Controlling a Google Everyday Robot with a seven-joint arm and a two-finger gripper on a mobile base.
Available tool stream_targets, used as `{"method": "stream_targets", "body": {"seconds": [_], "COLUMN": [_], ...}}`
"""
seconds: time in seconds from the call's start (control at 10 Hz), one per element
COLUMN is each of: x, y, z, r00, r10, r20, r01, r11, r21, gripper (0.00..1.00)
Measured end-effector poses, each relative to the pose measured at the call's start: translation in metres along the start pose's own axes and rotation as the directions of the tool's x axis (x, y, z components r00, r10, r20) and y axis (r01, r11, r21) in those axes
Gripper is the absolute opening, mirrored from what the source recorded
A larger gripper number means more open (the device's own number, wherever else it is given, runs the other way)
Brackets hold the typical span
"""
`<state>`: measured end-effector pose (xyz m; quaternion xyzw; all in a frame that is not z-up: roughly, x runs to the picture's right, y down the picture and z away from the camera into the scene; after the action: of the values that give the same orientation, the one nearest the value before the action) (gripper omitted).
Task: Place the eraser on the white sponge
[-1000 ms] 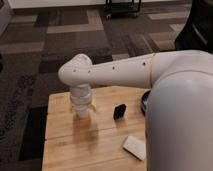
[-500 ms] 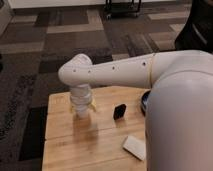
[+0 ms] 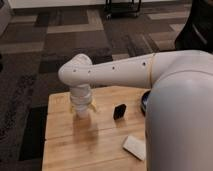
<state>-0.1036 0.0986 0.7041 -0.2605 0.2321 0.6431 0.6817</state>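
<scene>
The eraser is a small black block standing on the wooden table, near its middle. The white sponge lies flat near the table's front, right of centre, its right end hidden behind my arm's large white body. My gripper points straight down over the left part of the table, about a hand's width left of the eraser and apart from it. Farther still from the sponge, its tip sits well above the wood.
A dark round object sits right of the eraser, half hidden by my arm. The white arm covers the table's right side. Patterned dark carpet surrounds the table, and a black wheeled stand is at the far back.
</scene>
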Motion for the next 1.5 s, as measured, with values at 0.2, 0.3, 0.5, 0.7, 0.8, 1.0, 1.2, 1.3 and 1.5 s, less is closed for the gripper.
{"method": "stream_targets", "body": {"seconds": [0.2,0.3,0.5,0.7,0.8,1.0,1.2,1.3,1.5], "x": [0.0,0.0,0.0,0.0,0.0,0.0,0.0,0.0,-0.0003], "y": [0.0,0.0,0.0,0.0,0.0,0.0,0.0,0.0,-0.0056], "z": [0.0,0.0,0.0,0.0,0.0,0.0,0.0,0.0,-0.0047], "r00": [1.0,1.0,1.0,1.0,1.0,1.0,1.0,1.0,1.0], "r10": [0.0,0.0,0.0,0.0,0.0,0.0,0.0,0.0,0.012], "r20": [0.0,0.0,0.0,0.0,0.0,0.0,0.0,0.0,0.01], "r01": [0.0,0.0,0.0,0.0,0.0,0.0,0.0,0.0,-0.012], "r11": [1.0,1.0,1.0,1.0,1.0,1.0,1.0,1.0,1.0], "r21": [0.0,0.0,0.0,0.0,0.0,0.0,0.0,0.0,-0.002], "gripper": [0.65,0.65,0.65,0.65,0.65,0.65,0.65,0.65,0.65]}}
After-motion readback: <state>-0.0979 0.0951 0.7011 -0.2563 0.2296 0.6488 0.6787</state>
